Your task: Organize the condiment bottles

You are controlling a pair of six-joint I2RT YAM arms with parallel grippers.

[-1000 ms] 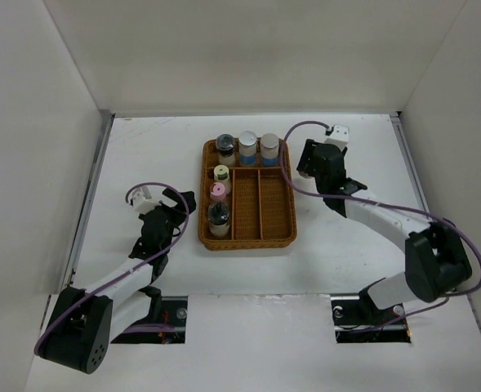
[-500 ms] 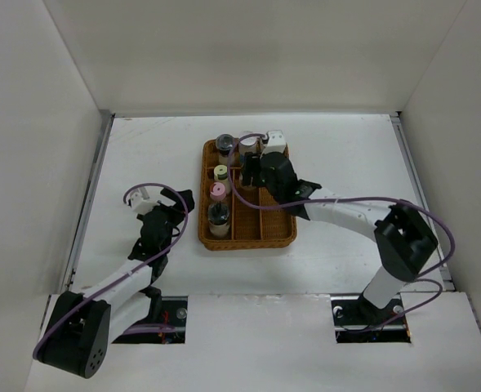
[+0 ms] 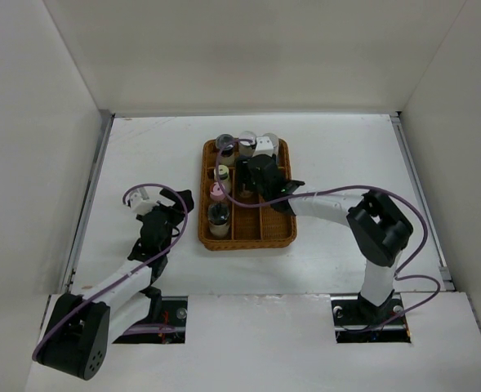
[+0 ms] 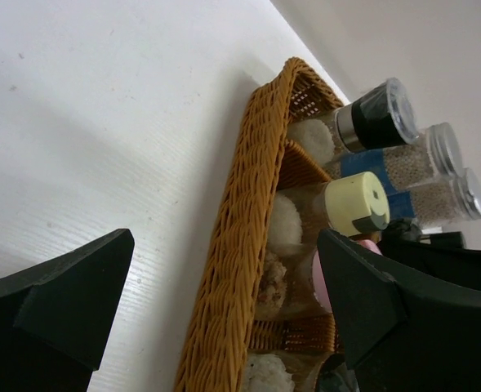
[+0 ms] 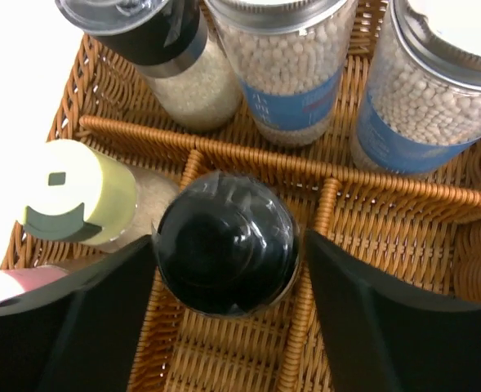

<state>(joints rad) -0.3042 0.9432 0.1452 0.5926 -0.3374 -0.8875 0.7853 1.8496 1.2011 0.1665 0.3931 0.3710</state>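
Observation:
My right gripper hangs over the brown wicker tray. It is opening around a black-lidded jar at the far end of the middle compartment; the arm hides this jar in the top view. The far row holds a black-capped bottle and two blue-labelled bottles. The left compartment holds a pale yellow-capped bottle, a pink-capped one and a black-capped jar. My left gripper is open and empty, just left of the tray.
The right arm's cable loops over the tray's left side. White walls close in the table on the left, the back and the right. The tray's right compartment holds nothing that shows.
My right arm has swung left from beside the tray's far right corner to over the tray's middle. The left arm has barely moved.

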